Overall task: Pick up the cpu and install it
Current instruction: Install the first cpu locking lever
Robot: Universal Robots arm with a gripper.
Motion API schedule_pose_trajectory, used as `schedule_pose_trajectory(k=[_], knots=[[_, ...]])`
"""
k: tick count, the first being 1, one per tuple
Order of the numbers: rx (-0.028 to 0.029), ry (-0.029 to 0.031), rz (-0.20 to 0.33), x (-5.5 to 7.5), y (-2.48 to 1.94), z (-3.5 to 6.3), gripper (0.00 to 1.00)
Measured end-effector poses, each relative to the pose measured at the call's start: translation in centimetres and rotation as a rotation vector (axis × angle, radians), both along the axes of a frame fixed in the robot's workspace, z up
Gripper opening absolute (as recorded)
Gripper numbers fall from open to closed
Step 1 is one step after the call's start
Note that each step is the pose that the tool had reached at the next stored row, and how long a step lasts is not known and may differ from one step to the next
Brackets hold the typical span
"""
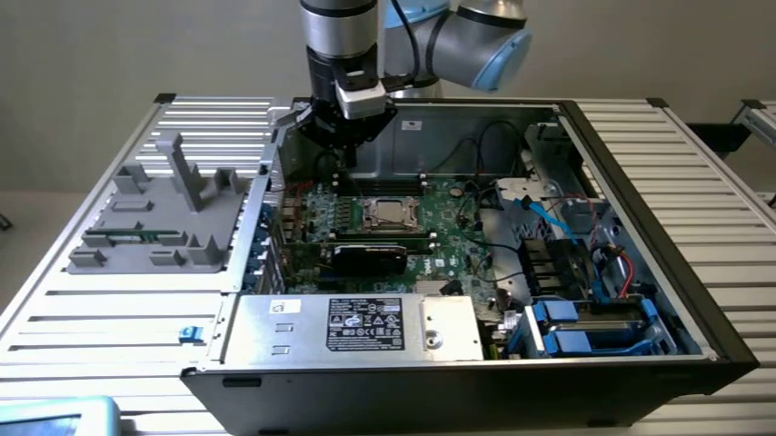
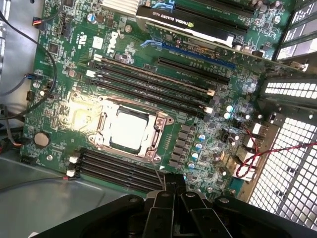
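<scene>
Over the green motherboard [image 2: 49,114], the black two-finger gripper [image 2: 173,184] hangs pinched together on nothing, and the small silvery square cpu [image 2: 128,128] sits in its metal-framed socket. Coming down off-centre could clip the black memory slots [image 2: 119,168] or skew the chip, I reckon.

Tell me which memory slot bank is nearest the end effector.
The bank right beside the end effector; the other bank lies across the cpu, toward the graphics card.

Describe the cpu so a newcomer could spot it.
Look inside the open computer case at the green motherboard. Near its middle, the cpu sits in a metal-framed socket. It is the only plain silvery square among dark slots.
</scene>
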State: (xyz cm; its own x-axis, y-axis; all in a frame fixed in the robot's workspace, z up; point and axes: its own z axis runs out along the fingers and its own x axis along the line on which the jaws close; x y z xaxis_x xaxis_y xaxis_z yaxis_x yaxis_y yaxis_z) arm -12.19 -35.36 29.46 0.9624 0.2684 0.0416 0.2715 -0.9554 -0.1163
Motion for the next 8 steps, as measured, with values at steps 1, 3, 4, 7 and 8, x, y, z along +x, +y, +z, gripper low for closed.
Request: schedule_pose_trajectory(k=[1,3,4,7,8], knots=[[0.0,0.0,0.0,0.0,0.0,0.0,0.11],[0.0001,0.0,0.0,0.0,0.0,0.0,0.11],[0.0001,0.0,0.0,-0.01,0.0,-0.01,0.11],[0.0049,-0.0001,0.0,-0.18,0.0,-0.09,0.11],[0.0092,-0.0001,0.0,-0.21,0.0,-0.13,0.11]])
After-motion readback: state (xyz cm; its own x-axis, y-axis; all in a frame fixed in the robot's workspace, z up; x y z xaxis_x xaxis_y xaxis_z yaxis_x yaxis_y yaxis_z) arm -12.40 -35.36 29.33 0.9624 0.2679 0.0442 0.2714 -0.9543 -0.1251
